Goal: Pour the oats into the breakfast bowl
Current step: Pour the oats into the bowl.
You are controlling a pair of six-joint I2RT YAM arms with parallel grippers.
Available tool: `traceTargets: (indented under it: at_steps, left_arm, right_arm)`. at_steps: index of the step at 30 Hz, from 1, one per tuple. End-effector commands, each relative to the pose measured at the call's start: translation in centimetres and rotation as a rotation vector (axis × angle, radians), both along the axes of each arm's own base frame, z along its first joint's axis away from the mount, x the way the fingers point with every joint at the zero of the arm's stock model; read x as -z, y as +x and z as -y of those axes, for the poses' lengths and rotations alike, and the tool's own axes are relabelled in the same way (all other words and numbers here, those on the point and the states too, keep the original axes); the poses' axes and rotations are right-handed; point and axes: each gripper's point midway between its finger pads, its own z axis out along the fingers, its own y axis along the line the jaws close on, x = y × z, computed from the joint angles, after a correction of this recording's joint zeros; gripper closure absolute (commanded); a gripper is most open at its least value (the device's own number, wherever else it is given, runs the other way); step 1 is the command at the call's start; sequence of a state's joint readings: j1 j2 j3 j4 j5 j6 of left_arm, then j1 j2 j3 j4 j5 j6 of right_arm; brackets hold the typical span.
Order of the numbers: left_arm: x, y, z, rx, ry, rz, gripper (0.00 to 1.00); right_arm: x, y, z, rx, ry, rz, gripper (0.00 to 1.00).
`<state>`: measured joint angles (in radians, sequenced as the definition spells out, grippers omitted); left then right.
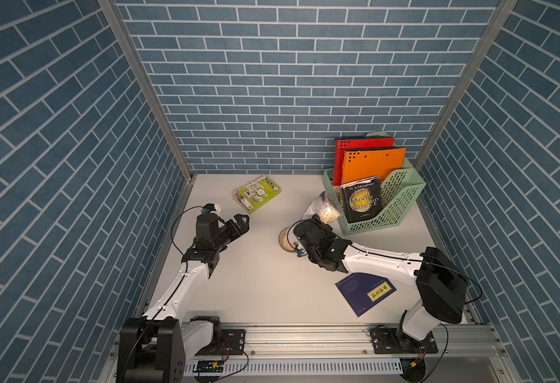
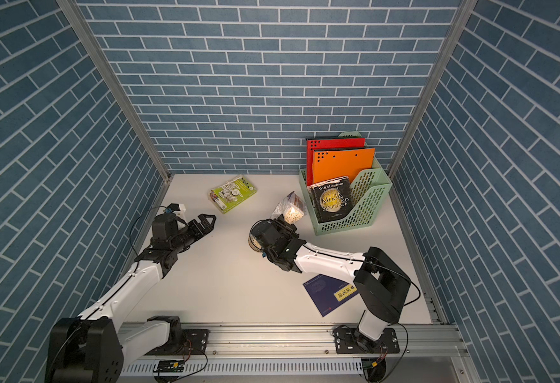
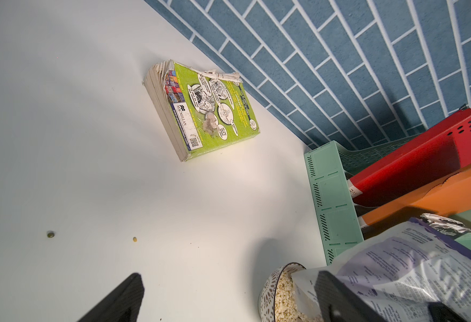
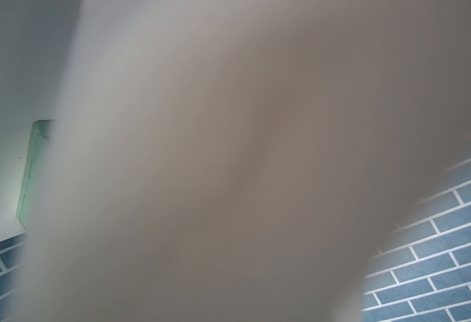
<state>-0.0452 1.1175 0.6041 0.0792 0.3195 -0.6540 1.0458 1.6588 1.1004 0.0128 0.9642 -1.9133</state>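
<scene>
Two tools are showing: the right tool is gripping the seemingly light, limp, slippery oats pouch by its flat sides, tilting its mouth into the breakfast bowl just below it, while the left tool is hanging wide open, well apart.

A robotics lab test cell with a few homely props. The mint-green file rack stands on a white tabletop boxed in by 3 walls of blue brick pattern (it looks printed, flat as a sheet), joined by bare aluminium posts. Along the table edge farthest from the rack runs an aluminium rail with 2 arms bolted on, the left arm and the right arm. Beyond that rail sit a slotted cable duct and an exposed circuit board with loose wires.
</scene>
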Motion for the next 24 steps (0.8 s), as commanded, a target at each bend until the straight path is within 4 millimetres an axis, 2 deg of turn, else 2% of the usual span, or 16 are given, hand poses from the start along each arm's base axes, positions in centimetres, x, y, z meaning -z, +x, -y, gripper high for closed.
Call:
traceTargets:
  at_steps: [1,4,9,11,15,21,24]
  left_arm:
    - [-0.6,0.2,-0.1,0.011,0.011,0.013,0.00]
    - [-0.7,0.3,-0.1,0.009,0.011,0.017,0.01]
    - [-0.5,0.3,-0.1,0.011,0.010,0.012,0.00]
    - [-0.5,0.3,-0.1,0.009,0.010,0.011,0.01]
    - [-0.6,0.3,-0.1,0.009,0.012,0.011,0.00]
    - [-0.8,0.4,-0.1,0.010,0.009,0.015,0.00]
    - [-0.9,0.4,-0.1,0.007,0.012,0.017,0.01]
  right_arm:
    - [-5.8,0.8,0.6,0.057,0.100,0.123,1.00]
    - [-5.3,0.7,0.6,0.058,0.094,0.120,1.00]
    - [-2.7,0.1,0.5,0.039,0.050,0.087,1.00]
    - [-2.4,0.1,0.4,0.036,0.051,0.084,1.00]
    - [-3.7,0.3,0.2,0.034,0.080,0.098,1.00]
    - [-6.9,0.9,1.0,0.059,0.117,0.141,1.00]
    - [-7.5,1.0,1.3,0.066,0.124,0.148,1.00]
